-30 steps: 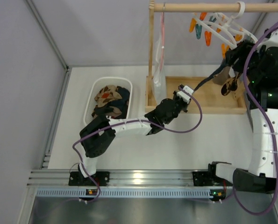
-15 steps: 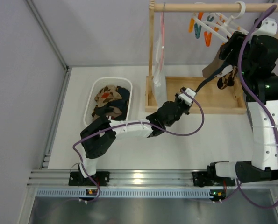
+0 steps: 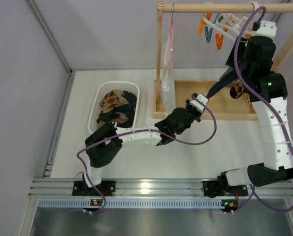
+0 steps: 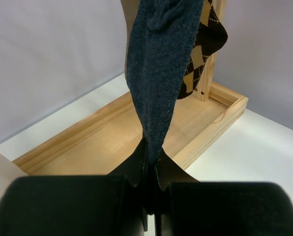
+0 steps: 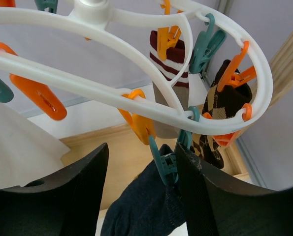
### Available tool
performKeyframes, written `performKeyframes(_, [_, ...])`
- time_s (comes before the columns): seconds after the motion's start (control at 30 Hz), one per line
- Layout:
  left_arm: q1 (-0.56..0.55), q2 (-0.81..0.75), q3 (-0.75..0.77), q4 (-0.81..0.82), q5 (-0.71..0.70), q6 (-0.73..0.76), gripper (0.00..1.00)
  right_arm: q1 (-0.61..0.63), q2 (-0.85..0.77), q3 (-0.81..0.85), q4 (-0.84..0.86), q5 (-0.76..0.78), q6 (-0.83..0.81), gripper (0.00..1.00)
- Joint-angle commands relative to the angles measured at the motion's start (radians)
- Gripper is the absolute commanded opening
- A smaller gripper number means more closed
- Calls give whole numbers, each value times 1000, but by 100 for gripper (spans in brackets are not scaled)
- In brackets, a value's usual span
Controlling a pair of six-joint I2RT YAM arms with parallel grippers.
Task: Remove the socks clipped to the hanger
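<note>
The white oval hanger (image 5: 136, 105) with orange and teal clips hangs from the wooden rod (image 3: 220, 7). A dark navy sock (image 5: 146, 209) hangs from a teal clip (image 5: 168, 164). My left gripper (image 4: 151, 153) is shut on its lower end (image 4: 158, 73) and holds it taut; in the top view that gripper (image 3: 196, 104) is over the wooden base. My right gripper (image 5: 142, 147) is open around the teal clip, its right finger (image 5: 205, 191) against it. A taupe sock with a striped cuff (image 5: 167, 59) and an argyle sock (image 5: 225, 101) are clipped behind.
A white basket (image 3: 94, 105) left of the rack holds an argyle sock (image 3: 112, 101) and dark fabric. A white cloth bag (image 3: 167, 83) hangs on a pink wire hanger (image 3: 171, 29). The rack's wooden base tray (image 3: 220, 110) and upright post (image 3: 159, 59) stand beside my left gripper.
My right arm has stayed up at the hanger, turning its open gripper a little at the clips. My left gripper has stayed shut on the navy sock, hardly moving.
</note>
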Motion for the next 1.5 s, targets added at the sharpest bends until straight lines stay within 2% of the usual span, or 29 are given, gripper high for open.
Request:
performKeyframes(0.0, [-6, 1, 39, 53, -22, 11, 0, 22, -41, 41, -6, 38, -23, 55])
performKeyframes(0.37, [-6, 2, 31, 53, -15, -4, 0, 21, -92, 5, 3, 31, -49, 54])
performKeyframes(0.47, [-6, -5, 27, 53, -7, -12, 0, 20, -67, 9, 18, 34, -59, 53])
performKeyframes(0.6, [-6, -10, 22, 53, -1, -17, 0, 19, -17, 35, 6, 111, -69, 52])
performKeyframes(0.8, [-6, -14, 13, 55, 4, -21, 0, 16, 19, 12, 47, 120, -79, 50])
performKeyframes(0.97, [-6, -22, -1, 55, 4, -26, 0, 7, 48, 20, 75, 151, -95, 43])
performKeyframes(1.37, [-6, -27, -13, 55, 2, -33, 0, -15, 40, 1, 112, 111, -111, 35])
performKeyframes(1.47, [-6, -27, -13, 55, 1, -35, 0, -16, 22, -18, 124, 90, -105, 26])
